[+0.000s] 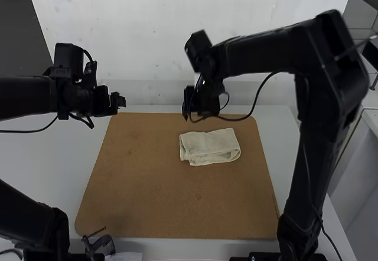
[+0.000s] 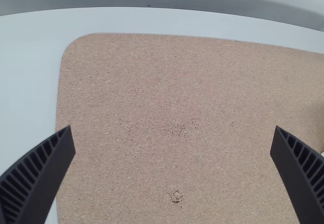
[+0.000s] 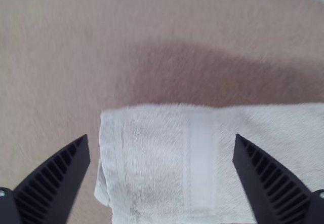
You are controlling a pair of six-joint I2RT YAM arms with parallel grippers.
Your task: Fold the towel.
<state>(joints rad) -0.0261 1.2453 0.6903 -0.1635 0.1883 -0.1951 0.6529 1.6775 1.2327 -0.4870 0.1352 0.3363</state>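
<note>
Towel of thick cream cloth [image 1: 208,147] lies as a small, layered rectangle on the brown board with rounded corners [image 1: 147,190], right of centre and toward the far side; the board rests on the white surface [image 1: 44,160]. Folding looks well advanced: the cloth is doubled into a compact bundle, more than one layer shows along its near edge in the high view, and its outline is roughly squared; in the right wrist view a smooth woven band runs across the upper layer, and a bit of the under layer pokes out past one side. How many folds it holds, I cannot tell.

Right end effector [image 3: 161,137] is above the towel, its black ribbed fingers [image 3: 53,178] spread wide, with cloth visible below and nothing gripped; left end effector [image 2: 173,127] is likewise wide open and empty, over the board and well apart from the towel.

What seems left is small: perhaps evening up the stray layer and pressing down the loose near edge, or one further fold if a smaller bundle is wanted; a pinch on the upper layer alone could slide it off the lower ones and loosen the shape.
</note>
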